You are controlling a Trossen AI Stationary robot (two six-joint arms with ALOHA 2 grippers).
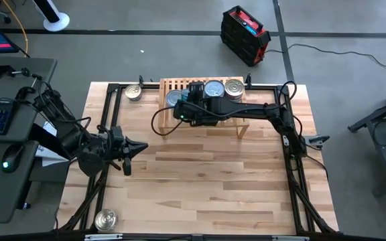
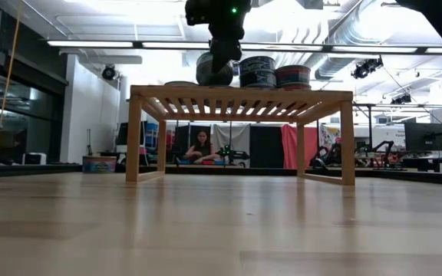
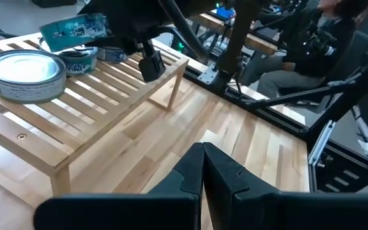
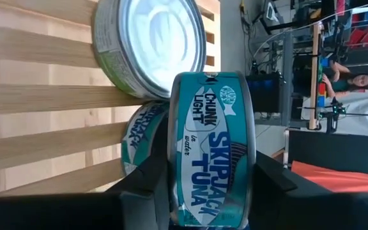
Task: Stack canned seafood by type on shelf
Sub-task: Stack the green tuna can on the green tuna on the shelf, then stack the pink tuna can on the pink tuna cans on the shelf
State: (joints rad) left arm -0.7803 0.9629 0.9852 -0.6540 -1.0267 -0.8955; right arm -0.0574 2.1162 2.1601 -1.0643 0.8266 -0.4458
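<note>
My light wood table [image 1: 200,181] carries the slatted shelf [image 1: 179,86] at its far edge; tins [image 1: 224,88] rest on the shelf slats; one tin [image 1: 134,92] sits beside the shelf; another tin [image 1: 105,219] lies at the near left corner.

A: The low light-wood slatted rack [image 1: 236,127] sits at the table's far edge, middle. On it, flat round metal tins: two side by side at the right, one [image 1: 214,88] left of the other [image 1: 234,87].

B: And the right gripper [image 1: 179,111]?

A: Over the rack's left part, letting go of a teal-labelled tuna tin [image 4: 213,150] above another tin [image 4: 139,131].

B: Off the rack?

A: One silver tin [image 1: 134,93] just left of it; another [image 1: 105,219] at the near left corner, on the near side of the left gripper [image 1: 139,148].
</note>
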